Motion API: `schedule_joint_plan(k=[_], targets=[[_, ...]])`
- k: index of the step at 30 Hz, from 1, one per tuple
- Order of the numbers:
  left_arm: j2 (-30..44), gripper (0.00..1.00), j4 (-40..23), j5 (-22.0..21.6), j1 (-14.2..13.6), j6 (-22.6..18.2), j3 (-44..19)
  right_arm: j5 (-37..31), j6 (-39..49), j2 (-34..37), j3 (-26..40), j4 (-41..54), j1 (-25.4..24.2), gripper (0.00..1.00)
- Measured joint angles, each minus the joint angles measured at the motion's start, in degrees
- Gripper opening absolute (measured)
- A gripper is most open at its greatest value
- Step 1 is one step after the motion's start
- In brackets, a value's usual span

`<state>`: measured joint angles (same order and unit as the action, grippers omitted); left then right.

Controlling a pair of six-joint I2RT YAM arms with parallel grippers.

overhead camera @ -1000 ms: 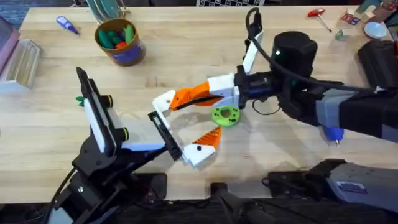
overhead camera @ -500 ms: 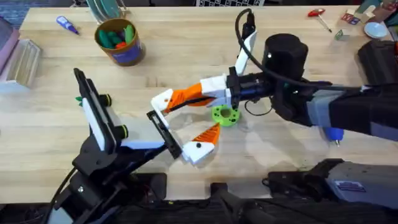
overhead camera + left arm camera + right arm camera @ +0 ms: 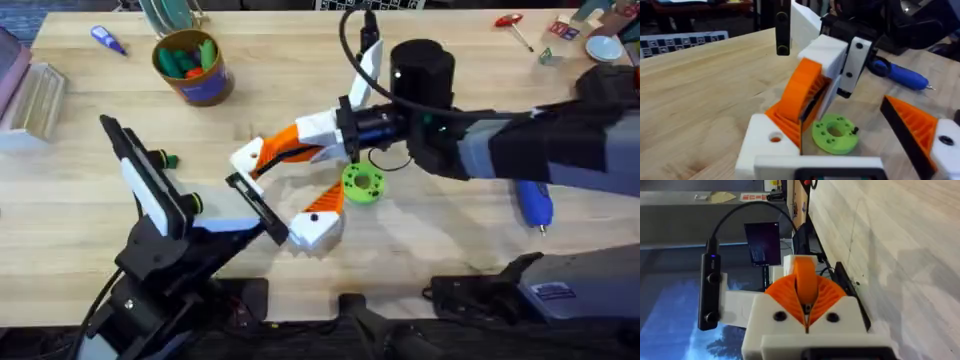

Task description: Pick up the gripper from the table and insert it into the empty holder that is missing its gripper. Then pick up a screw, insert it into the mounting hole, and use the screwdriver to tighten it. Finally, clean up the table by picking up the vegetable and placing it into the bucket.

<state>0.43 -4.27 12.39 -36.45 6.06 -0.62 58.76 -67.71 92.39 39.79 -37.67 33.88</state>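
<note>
The bucket (image 3: 193, 66) was parked at the tabletop's (image 3: 450, 240) far left, with green and orange veggies seen inside. The right claw (image 3: 255, 158) was stretched to the middle, fingers pressed together. The left claw (image 3: 285, 195) was spread wide around it. The screwdriver (image 3: 534, 205) was left lying by the right arm.

— How is the table (image 3: 90, 210) seen?
— From above, looking down and forward.
— And the wrist views?
— Each is taken close, low along the wood; the green disc (image 3: 362, 184) (image 3: 835, 134) is shared by the overhead and left wrist views.
</note>
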Motion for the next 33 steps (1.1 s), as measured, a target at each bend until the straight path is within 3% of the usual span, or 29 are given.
schedule_joint_plan(k=[15,33], targets=[[0.0,0.986,0.1,1.1,-0.1,0.1,0.0,3.8,5.1,1.1,0.9,0.8,-1.1,0.008],[0.0,0.986,0.0,-0.1,0.0,0.2,0.0,0.6,5.3,1.1,1.0,0.5,0.3,0.008]])
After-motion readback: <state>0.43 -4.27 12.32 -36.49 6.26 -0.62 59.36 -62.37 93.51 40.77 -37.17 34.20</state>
